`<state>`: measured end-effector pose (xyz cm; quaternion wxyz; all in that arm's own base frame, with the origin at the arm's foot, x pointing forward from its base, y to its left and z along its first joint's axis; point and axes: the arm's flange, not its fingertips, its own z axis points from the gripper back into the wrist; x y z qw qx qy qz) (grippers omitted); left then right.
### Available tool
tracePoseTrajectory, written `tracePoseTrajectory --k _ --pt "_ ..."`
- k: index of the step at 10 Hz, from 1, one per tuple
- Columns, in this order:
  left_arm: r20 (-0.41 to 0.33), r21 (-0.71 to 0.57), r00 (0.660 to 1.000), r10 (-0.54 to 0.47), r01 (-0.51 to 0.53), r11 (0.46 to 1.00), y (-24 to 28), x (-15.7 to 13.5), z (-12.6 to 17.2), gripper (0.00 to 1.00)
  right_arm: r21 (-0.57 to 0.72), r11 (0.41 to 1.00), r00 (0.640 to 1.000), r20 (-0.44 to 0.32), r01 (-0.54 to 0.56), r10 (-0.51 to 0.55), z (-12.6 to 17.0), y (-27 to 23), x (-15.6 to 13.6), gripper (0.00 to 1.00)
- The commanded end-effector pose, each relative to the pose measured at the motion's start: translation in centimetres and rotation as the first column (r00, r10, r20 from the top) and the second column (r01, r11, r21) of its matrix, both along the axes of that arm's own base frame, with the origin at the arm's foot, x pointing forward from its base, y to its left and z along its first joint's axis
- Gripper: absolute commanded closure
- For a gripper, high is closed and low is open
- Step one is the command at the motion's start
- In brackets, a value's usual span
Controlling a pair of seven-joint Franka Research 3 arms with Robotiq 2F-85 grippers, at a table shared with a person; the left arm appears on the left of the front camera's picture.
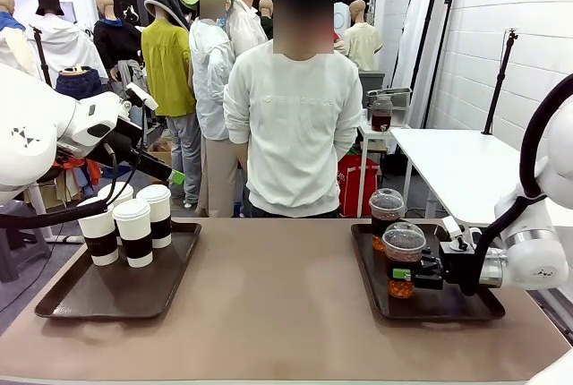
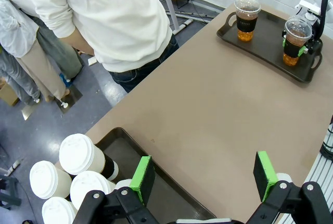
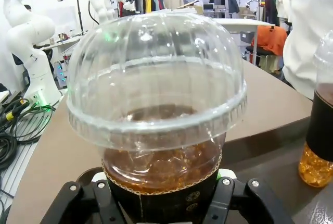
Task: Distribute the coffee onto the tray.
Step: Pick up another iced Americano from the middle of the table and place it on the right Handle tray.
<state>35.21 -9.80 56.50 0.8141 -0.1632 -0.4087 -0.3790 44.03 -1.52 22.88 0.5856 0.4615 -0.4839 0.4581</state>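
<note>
Several white paper cups with brown sleeves [image 1: 132,231] stand on the dark left tray [image 1: 63,300]; they also show in the left wrist view [image 2: 78,153]. My left gripper [image 1: 172,175] hangs above and behind them, open, with its green pads [image 2: 141,174] wide apart and nothing between. Two clear dome-lidded cups of dark drink stand on the right tray [image 1: 474,309]. My right gripper [image 1: 414,273] is shut on the nearer dome cup [image 1: 404,251], which looms in the right wrist view [image 3: 156,104]. The other dome cup [image 1: 387,213] stands free behind it.
A person in a white sweater [image 1: 295,107] stands at the table's far edge, hands behind the back. The brown tabletop [image 1: 277,304] stretches between the two trays. A white side table [image 1: 457,166] stands at the back right. Clothed mannequins stand farther off.
</note>
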Motion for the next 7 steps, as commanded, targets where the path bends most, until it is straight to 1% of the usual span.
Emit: tracePoseTrajectory --k 1,2,3,4,5,7 --pt "0.005 0.006 1.0 -0.009 0.009 1.0 0.1 0.06 -0.1 0.0 0.025 0.999 1.0 -0.018 0.021 -0.021 0.34 -0.24 0.6 0.37" --pt "0.005 0.006 1.0 -0.009 0.009 1.0 0.1 0.06 -0.1 0.0 0.017 1.0 0.999 -0.033 0.022 -0.021 0.22 -0.16 0.6 0.37" --pt "0.005 0.006 1.0 -0.009 0.009 1.0 0.1 0.06 -0.1 0.0 0.008 1.0 0.998 -0.049 0.025 -0.025 0.16 -0.11 0.59 0.24" --pt "0.005 0.006 1.0 -0.009 0.009 1.0 0.1 0.06 -0.1 0.0 0.001 1.0 0.998 -0.06 0.029 -0.029 0.11 -0.12 0.56 0.04" --pt "0.005 0.006 1.0 -0.009 0.009 1.0 0.1 0.06 -0.1 0.0 -0.003 1.0 0.997 -0.068 0.03 -0.03 0.22 -0.05 0.52 0.0" --pt "0.005 0.006 1.0 -0.009 0.009 1.0 0.1 0.06 -0.1 0.0 -0.026 0.999 0.995 -0.099 0.021 -0.024 0.24 -0.28 -0.02 0.0"
